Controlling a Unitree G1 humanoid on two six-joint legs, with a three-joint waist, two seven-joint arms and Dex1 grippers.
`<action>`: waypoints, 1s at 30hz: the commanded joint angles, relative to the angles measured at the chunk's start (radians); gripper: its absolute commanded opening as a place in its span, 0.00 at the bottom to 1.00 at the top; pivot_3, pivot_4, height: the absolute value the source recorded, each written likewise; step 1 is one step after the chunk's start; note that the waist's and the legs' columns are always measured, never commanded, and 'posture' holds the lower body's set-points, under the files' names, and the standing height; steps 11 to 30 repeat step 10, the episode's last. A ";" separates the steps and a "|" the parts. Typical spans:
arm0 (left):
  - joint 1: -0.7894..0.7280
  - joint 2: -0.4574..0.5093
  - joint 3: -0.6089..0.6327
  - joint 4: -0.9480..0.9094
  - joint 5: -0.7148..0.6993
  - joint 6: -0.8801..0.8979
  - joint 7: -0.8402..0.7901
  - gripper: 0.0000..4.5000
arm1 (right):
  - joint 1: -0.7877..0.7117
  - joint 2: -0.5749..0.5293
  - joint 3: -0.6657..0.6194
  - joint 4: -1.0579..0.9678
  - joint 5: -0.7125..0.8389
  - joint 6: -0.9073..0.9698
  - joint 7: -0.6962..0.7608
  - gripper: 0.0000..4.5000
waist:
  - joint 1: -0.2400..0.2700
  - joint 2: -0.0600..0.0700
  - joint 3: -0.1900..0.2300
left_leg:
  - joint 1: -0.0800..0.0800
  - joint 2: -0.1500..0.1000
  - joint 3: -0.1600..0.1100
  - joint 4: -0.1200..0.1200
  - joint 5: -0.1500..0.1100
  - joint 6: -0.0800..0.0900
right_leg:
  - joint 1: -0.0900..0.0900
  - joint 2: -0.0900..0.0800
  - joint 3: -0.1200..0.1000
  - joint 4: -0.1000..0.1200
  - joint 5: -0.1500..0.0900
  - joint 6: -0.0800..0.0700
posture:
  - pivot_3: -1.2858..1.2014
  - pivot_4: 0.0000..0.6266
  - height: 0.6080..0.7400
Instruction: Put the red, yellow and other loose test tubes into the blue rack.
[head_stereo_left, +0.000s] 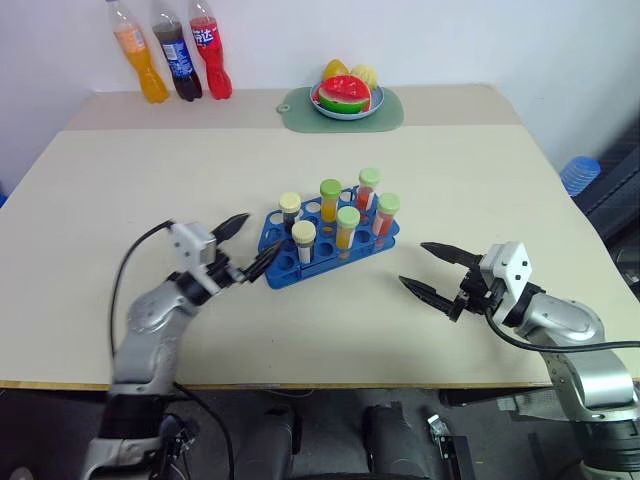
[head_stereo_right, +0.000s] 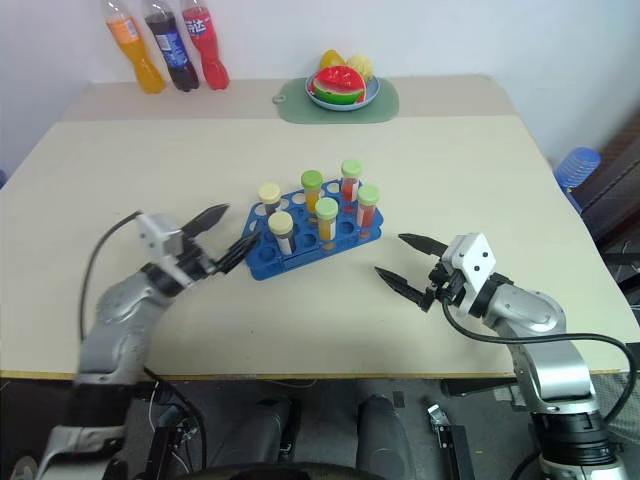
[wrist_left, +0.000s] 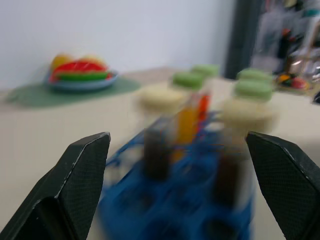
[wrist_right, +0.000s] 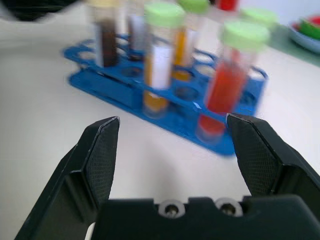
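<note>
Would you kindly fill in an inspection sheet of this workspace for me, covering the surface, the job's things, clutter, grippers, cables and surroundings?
Surface: beige table, no loose tubes seen on it.
Job's things: blue rack mid-table, holding six capped test tubes upright: two cream caps, four green.
Clutter: three soda bottles at the far left edge; a plate of toy fruit on a green mat.
Grippers: left gripper open, empty, at the rack's left end; right gripper open, empty, right of the rack.
Cables: black cable looping along the left arm; another by the right arm.
Surroundings: white wall behind the table.
</note>
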 joint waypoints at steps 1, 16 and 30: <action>0.134 0.039 0.058 -0.091 -0.047 -0.004 -0.058 0.99 | 0.036 0.016 -0.028 0.015 -0.011 -0.040 -0.025 0.84 | -0.003 0.000 0.000 | 0.000 0.000 0.000 0.000 0.000 0.000 | 0.000 0.000 0.000 0.000 0.000 0.000 | 0.52 0.24 1.00; 0.476 0.054 0.109 -0.250 -0.059 -0.074 -0.120 0.99 | 0.106 0.008 -0.062 0.046 -0.012 -0.086 -0.026 0.84 | -0.002 0.001 0.000 | 0.000 0.001 0.000 0.000 -0.001 0.002 | 0.003 -0.002 0.000 -0.004 -0.002 -0.004 | 0.52 0.24 1.00; 0.476 0.054 0.109 -0.250 -0.059 -0.074 -0.120 0.99 | 0.106 0.008 -0.062 0.046 -0.012 -0.086 -0.026 0.84 | -0.002 0.001 0.000 | 0.000 0.001 0.000 0.000 -0.001 0.002 | 0.003 -0.002 0.000 -0.004 -0.002 -0.004 | 0.52 0.24 1.00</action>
